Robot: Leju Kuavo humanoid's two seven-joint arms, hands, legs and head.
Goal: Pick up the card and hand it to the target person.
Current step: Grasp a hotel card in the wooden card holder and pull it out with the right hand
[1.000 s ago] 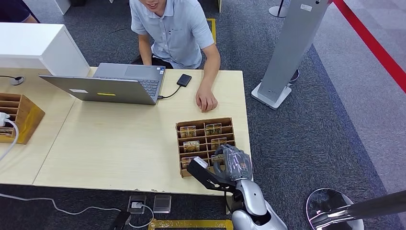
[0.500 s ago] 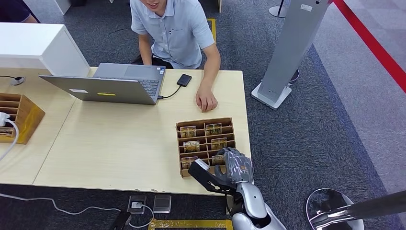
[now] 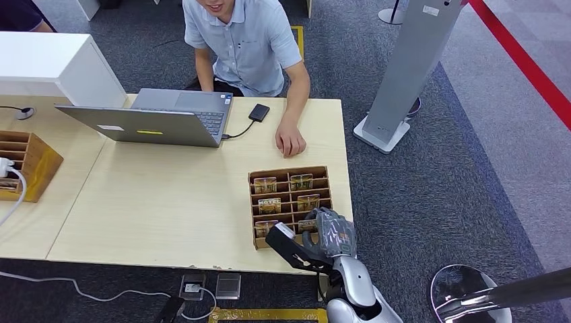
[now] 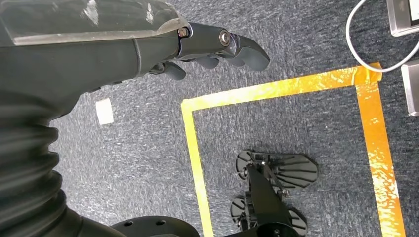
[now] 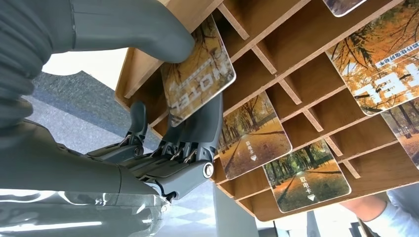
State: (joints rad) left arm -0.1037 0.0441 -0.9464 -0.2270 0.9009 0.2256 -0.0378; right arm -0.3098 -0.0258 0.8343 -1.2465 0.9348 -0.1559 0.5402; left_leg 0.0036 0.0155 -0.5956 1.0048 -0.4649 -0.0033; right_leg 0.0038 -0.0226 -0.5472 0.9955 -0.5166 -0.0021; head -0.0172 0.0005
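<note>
A wooden card box (image 3: 254, 210) sits at the table's near right, with autumn-picture cards (image 3: 269, 205) standing in its slots. My right hand (image 3: 330, 232) is at the box's near right corner. In the right wrist view its thumb and fingers (image 5: 197, 133) pinch one card (image 5: 197, 74) marked HOTEL, tilted at the box's edge slot. More cards (image 5: 252, 133) stand in the slots beside it. The person (image 3: 246, 40) sits across the table with a hand (image 3: 291, 142) resting just beyond the box. My left hand (image 4: 163, 47) hangs over the carpet, fingers loosely apart, holding nothing.
An open laptop (image 3: 155, 121) and a black drive (image 3: 258, 112) lie at the table's far side. A wooden organizer (image 3: 23, 161) stands at the left edge. A grey pillar stand (image 3: 404, 67) rises right of the table. Yellow tape (image 4: 192, 148) marks the floor.
My right hand has barely moved, still at the box's corner. The person has not moved.
</note>
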